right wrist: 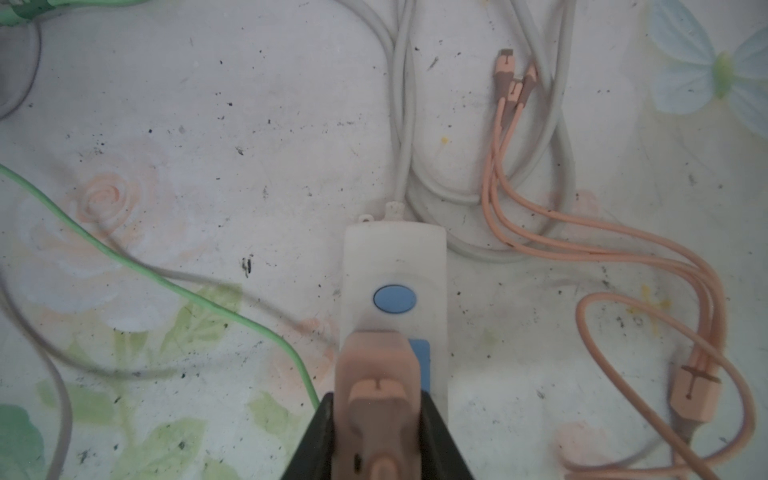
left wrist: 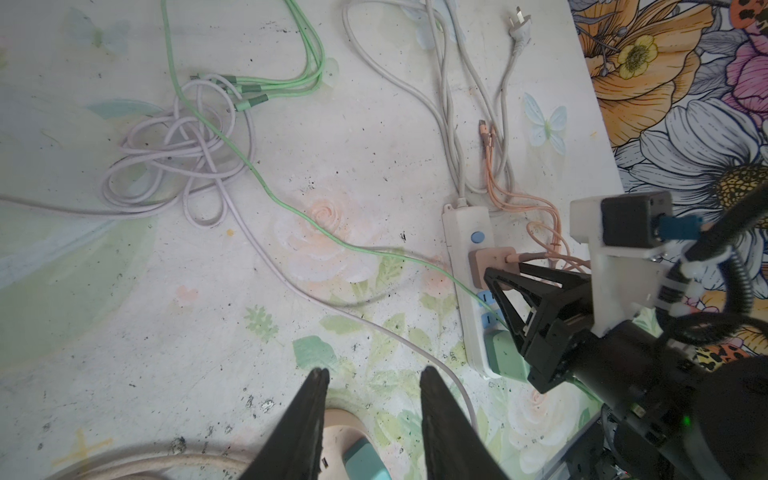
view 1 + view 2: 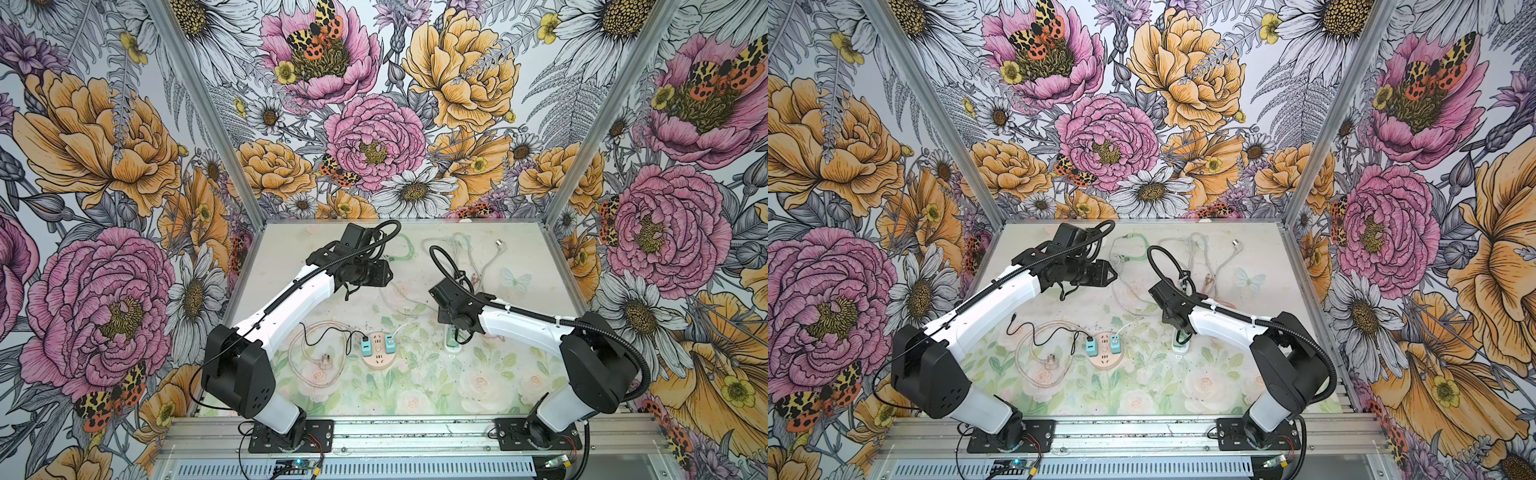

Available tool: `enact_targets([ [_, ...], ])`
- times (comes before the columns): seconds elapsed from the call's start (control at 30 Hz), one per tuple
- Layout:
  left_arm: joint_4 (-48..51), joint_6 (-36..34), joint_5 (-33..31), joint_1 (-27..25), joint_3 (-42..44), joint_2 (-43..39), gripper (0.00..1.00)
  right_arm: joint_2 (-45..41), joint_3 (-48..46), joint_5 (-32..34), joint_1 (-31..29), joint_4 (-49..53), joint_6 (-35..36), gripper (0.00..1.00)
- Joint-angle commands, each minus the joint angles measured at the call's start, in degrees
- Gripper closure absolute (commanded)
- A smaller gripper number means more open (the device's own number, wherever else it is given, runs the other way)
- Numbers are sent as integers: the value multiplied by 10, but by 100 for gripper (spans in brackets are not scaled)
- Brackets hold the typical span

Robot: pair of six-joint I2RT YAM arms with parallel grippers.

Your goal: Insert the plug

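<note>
A peach-pink plug (image 1: 376, 374) with a peach cable is held in my right gripper (image 1: 377, 405), which is shut on its sides. The plug stands on the top face of the white power strip (image 1: 395, 257), just below the blue button (image 1: 394, 299) and partly over a blue socket; its prongs are hidden. In the left wrist view the same plug (image 2: 490, 259) sits against the strip (image 2: 465, 224). In a top view the strip (image 3: 451, 345) lies under the right wrist. My left gripper (image 2: 374, 374) is open and empty, hovering over the mat.
A round pink socket block (image 3: 376, 357) with two teal adapters lies at the front middle, with its three-pin plug (image 3: 325, 360) on the left. Tangled lilac cable (image 2: 174, 166), green cables (image 2: 270, 87), a white plug (image 2: 519, 25) and loose peach cable (image 1: 623, 249) lie around. A green adapter (image 2: 507, 353) occupies the strip's end.
</note>
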State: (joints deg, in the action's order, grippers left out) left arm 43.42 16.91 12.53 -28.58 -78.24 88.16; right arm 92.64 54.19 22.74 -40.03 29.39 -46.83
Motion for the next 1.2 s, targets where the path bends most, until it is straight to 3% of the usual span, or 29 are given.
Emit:
enact_targets([
  [0.0, -12, 15, 5, 0, 6, -21, 60, 72, -67, -114, 4, 87, 11, 100],
  [0.57, 1, 30, -34, -13, 2, -38, 60, 41, -48, -115, 7, 88, 26, 100],
  [1.17, 10, 41, -49, -21, -26, -41, 57, 16, -6, -102, 9, 101, 47, 83],
])
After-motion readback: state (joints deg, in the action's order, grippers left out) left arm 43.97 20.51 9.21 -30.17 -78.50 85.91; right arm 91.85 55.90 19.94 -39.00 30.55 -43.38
